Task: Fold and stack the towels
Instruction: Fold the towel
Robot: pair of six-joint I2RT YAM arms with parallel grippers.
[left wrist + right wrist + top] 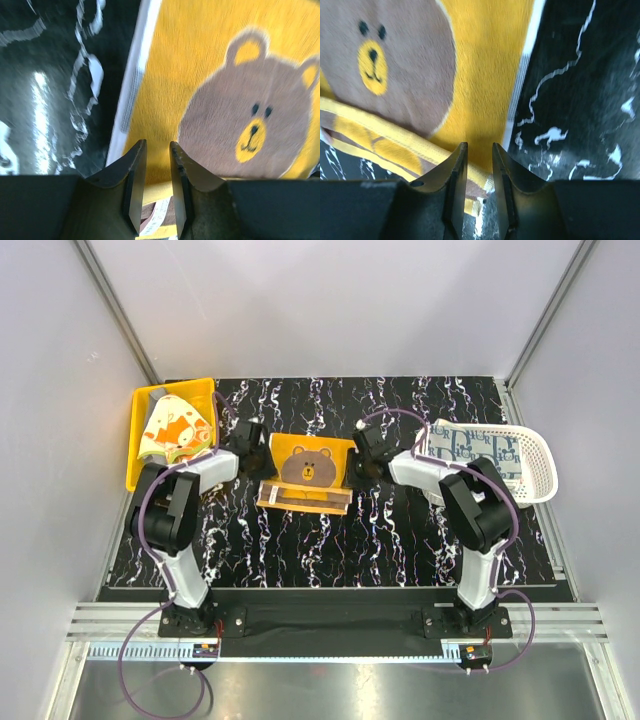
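**Marbled Table in a Pale Booth**

A black tabletop (330,550) veined in white fills the middle. Plain grey-white walls (330,300) rise behind it and on both sides, joined by slanting aluminium posts (115,305). A ribbed metal rail (570,621) runs along its near edge, with a shiny steel surface (330,690) beyond. Light glints off the tabletop.

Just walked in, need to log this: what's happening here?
Both arms are folding the yellow bear towel mid-table. The left gripper and right gripper are each at a near corner of its upper layer; its far edge lies beyond them. An orange-white towel sits in the yellow bin, a blue-patterned towel in the white basket.
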